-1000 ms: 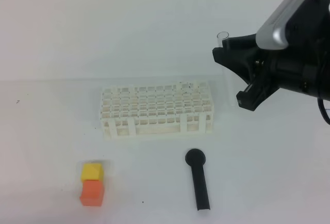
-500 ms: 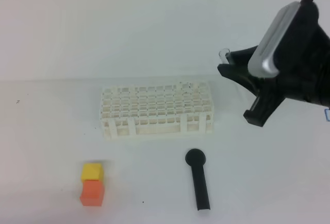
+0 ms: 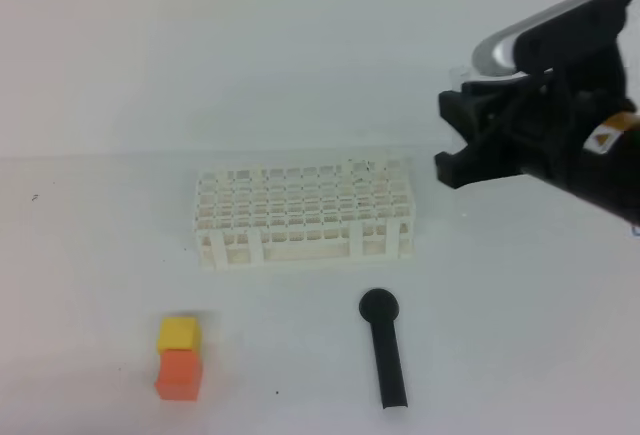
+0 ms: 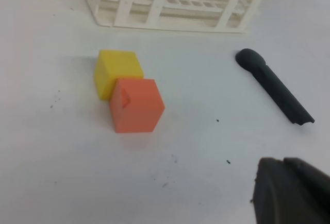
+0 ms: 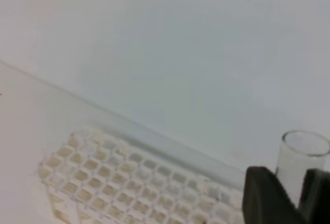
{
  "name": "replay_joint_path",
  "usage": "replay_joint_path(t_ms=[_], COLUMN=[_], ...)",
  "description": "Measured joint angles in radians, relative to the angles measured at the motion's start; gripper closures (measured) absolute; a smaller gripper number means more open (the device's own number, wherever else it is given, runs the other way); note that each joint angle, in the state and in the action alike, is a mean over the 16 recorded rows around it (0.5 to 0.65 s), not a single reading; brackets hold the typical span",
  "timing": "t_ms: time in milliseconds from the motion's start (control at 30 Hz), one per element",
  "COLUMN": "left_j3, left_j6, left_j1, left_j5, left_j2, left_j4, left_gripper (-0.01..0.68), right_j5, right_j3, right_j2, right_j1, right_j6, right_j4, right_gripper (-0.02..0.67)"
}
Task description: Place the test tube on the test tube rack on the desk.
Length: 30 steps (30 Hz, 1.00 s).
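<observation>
We are carrying the test tube, clamped upright in the right gripper beside and above the test tube rack, and next must lower it into a hole.

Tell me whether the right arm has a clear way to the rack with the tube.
Probably yes. The right gripper holds the test tube above and to the right of the test tube rack, whose holes look empty, and nothing stands between them.

The right arm bears a small yellow warning-triangle sticker, unreadable.
</observation>
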Motion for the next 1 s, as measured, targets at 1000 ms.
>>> replay_joint_path(t_ms=[1000], left_j3=[-0.014], left_j6=[0.0], left_j1=[-0.001], left_j5=[0.008], left_j2=[-0.008], left_j4=[-0.004], left_gripper=[0.667], right_j5=[-0.36], right_j3=[-0.581], right_j2=[0.691], right_j1=[0.241], right_j6=[0.469], right_j4=[-0.326], right_gripper=[0.524])
